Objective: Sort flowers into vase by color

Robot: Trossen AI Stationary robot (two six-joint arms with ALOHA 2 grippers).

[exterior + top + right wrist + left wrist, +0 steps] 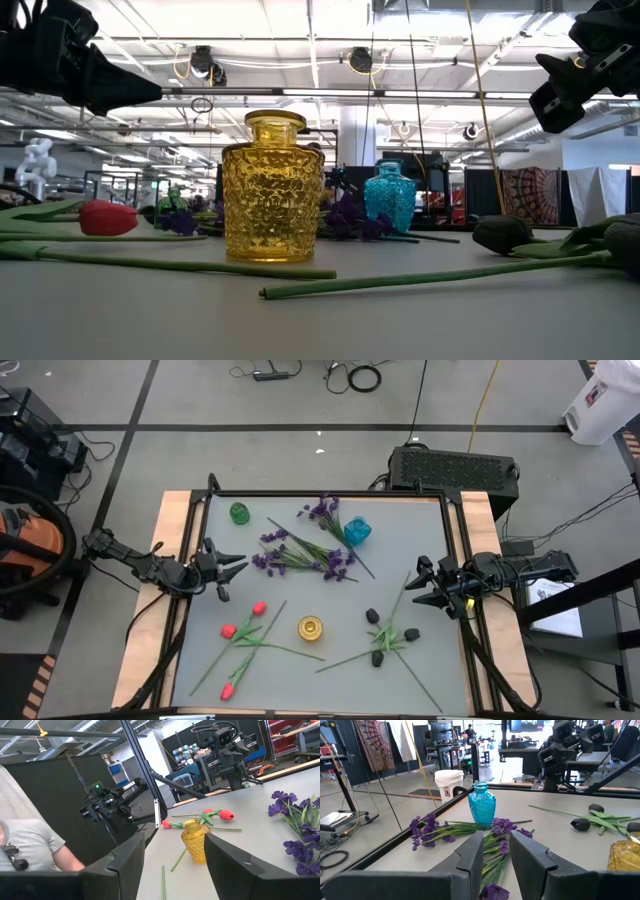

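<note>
- Nearest the low camera, a yellow glass vase [273, 187] stands upright on the grey table [330, 675], with long green stems lying flat across the tabletop in front of it and none of the flowers in it.
- Left of that vase in the high view, three red tulips [243, 632] lie scattered with their stems crossing; none touches a gripper.
- Right of it, the black-headed blooms [385, 636] lie in a loose cluster on their own crossed stems.
- The left gripper [232, 568] hangs above the table's left edge, clear of the surface, its fingers parted a little with nothing between them; the left wrist view shows the purple sprays through the gap.
- The right gripper [418, 586] hovers at the table's right edge, near the black blooms, its fingers likewise apart and empty.
- Farther back, the purple sprays [310, 550] lie in a heap across the table's middle, stems pointing different ways.
- The blue vase stands just beside the purple heap, and whether a stem touches it is hard to say from above.
- A green vase [239, 513] stands near the far left corner, apart from all the flowers.
- In the right wrist view, a person in a light shirt [25, 835] shows at the picture's edge, beyond the table.
</note>
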